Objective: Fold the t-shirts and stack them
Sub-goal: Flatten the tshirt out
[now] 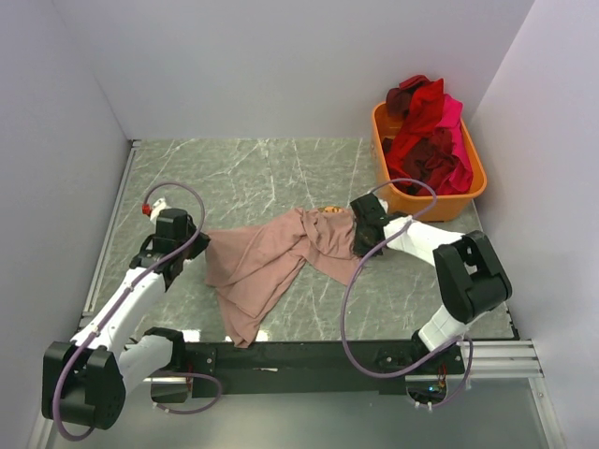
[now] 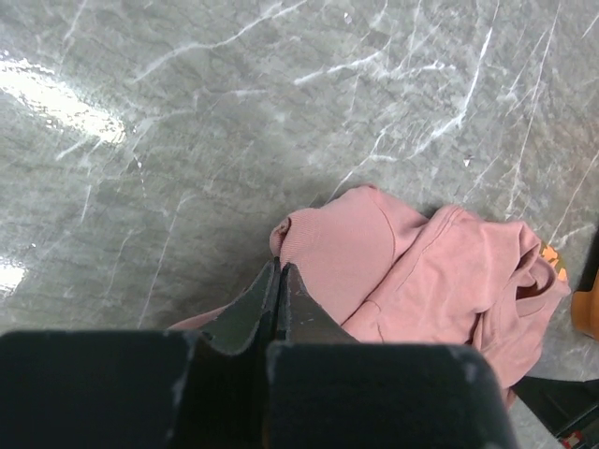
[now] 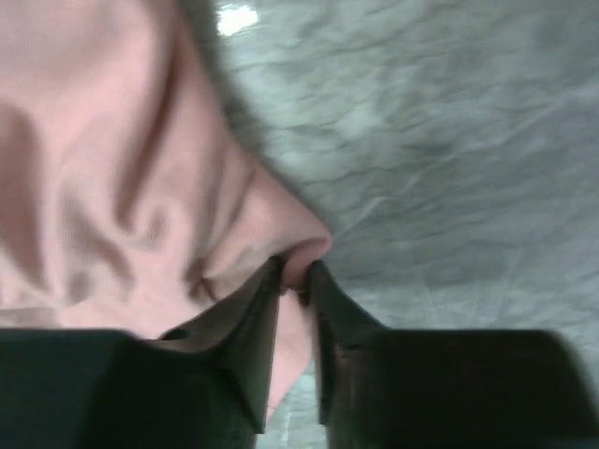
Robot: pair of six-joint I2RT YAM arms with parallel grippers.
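The dusty pink t-shirt (image 1: pixel 276 257) lies crumpled mid-worktop (image 1: pixel 234 178). My left gripper (image 2: pixel 279 269) is clamped tight on one edge, and my right gripper (image 3: pixel 295 273) nips a fold opposite. I'd raise both evenly, then draw them apart gently to spread it flat.

- Far half of table (image 1: pixel 253 178): bare marble, room to pass btw back wall (image 1: pixel 281 65) & cloth.
- Pink t-shirt (image 1: pixel 271 257) sprawls across mid-table, L to R; blocks low passes there.
- Orange tub (image 1: pixel 440 204) in far-R corner, heaped w/ shirts (image 1: pixel 426 131), just beyond R arm (image 1: pixel 440 248).
- Side walls (image 1: pixel 56 140) hem in both flanks.
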